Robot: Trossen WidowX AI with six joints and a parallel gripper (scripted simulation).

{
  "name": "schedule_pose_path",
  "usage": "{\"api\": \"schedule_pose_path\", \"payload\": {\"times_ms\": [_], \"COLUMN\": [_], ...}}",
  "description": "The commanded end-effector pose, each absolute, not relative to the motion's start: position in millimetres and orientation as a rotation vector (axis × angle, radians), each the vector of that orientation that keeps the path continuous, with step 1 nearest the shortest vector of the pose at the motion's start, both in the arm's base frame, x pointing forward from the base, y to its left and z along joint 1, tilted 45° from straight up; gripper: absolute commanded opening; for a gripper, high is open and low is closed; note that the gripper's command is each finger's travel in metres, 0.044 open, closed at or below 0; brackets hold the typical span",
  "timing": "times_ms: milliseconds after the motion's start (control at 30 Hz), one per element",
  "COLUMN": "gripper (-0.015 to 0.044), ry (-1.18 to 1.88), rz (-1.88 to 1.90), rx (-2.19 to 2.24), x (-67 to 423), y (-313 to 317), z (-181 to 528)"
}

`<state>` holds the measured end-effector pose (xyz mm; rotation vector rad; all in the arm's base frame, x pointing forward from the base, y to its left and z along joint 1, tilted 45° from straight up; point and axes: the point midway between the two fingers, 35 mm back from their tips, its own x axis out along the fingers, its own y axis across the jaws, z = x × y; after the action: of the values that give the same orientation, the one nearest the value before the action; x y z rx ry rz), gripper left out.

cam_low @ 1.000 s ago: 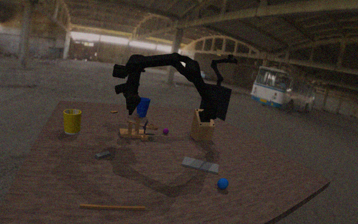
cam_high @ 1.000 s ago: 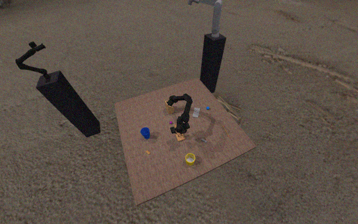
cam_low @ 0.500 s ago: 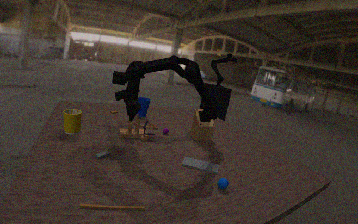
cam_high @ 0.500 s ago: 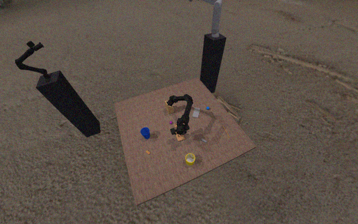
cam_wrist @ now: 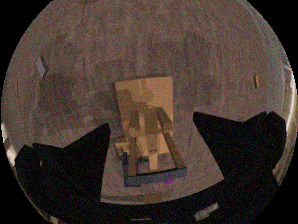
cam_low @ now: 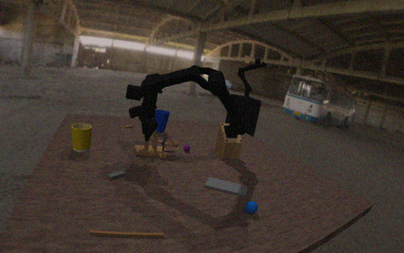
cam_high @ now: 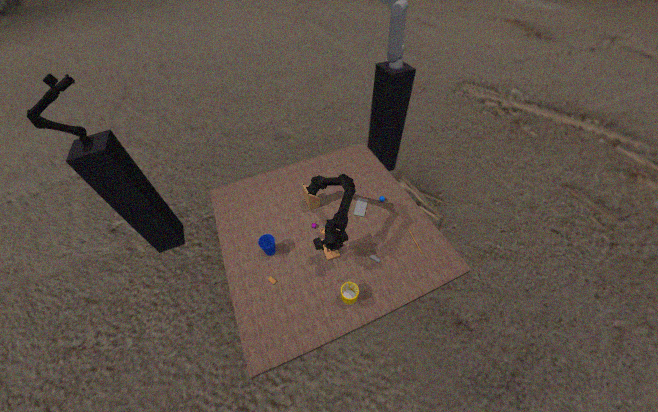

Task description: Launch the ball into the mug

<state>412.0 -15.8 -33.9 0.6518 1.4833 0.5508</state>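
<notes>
The wooden catapult (cam_high: 331, 253) (cam_low: 152, 150) (cam_wrist: 148, 129) stands near the middle of the brown mat (cam_high: 280, 325) (cam_low: 61, 199). My gripper (cam_high: 330, 244) (cam_low: 149, 139) (cam_wrist: 152, 121) is open and empty, straight above the catapult, with a finger on each side in the wrist view. A small purple ball (cam_high: 314, 225) (cam_low: 186, 148) (cam_wrist: 170, 180) sits at the catapult's end away from the mug. I cannot tell whether it touches the catapult.
A blue cup (cam_high: 267, 244) (cam_low: 161, 120) stands behind the catapult. A blue ball (cam_high: 382, 198) (cam_low: 251, 207), a grey slab (cam_high: 360, 207) (cam_low: 226, 186), a small grey block (cam_high: 375, 258) (cam_low: 116, 174) and a wooden stick (cam_low: 126, 234) lie on the mat. Two black pillars (cam_high: 125, 190) (cam_high: 391, 112) stand beside it.
</notes>
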Motion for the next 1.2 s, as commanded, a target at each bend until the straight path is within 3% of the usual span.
{"api": "schedule_pose_path", "payload": {"times_ms": [0,767,1167], "gripper": [0.0440,0.0440,0.0125], "ry": [1.491,1.490,1.485], "rz": [0.552,0.554,0.554], "rx": [0.663,0.664,0.654], "x": [410.6,410.0,411.6], "y": [-8.1,13.8,11.0], "z": [-40.7,-61.0,-58.9]}}
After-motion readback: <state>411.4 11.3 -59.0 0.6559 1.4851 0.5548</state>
